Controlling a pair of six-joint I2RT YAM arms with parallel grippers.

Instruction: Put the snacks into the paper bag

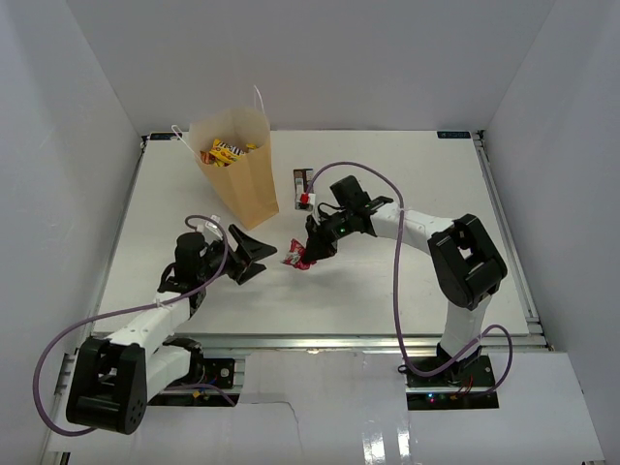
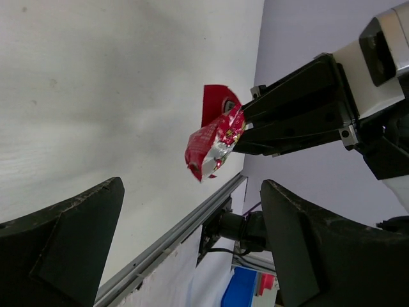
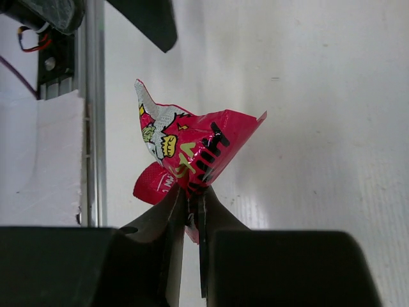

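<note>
Right claw (image 1: 310,250): pinched almost shut on one corner of a crumpled red snack packet (image 1: 294,256), fingers (image 3: 176,211) pressed together with only a sliver of gap. Sits near the middle of the white table (image 1: 417,184), toward the front half, with the packet pointing left. The packet's free end is clear of the surface. Left claw (image 1: 263,260): spread wide, holding nothing, aimed at the packet from the left, just beside it but apart. Seen from the left wrist, frames the packet between and beyond its two dark fingers (image 2: 64,246), with the table's front metal rail (image 2: 179,227) running close below. Paper bag (image 1: 242,179): stands upright at the far left of the table, mouth open upward, thin white handles at the rim, yellow packets (image 1: 226,152) showing inside. Well apart from the held packet, beyond it and to the left. Small white fixture with a red part and a cable: just beside the bag's right side, close to the right arm's wrist. Bare white surface between the bag's base and both claws, and a broader bare stretch from the right arm out to the table's right edge. Hemmed in by white walls (image 1: 58,145) on the left, back and right.
</note>
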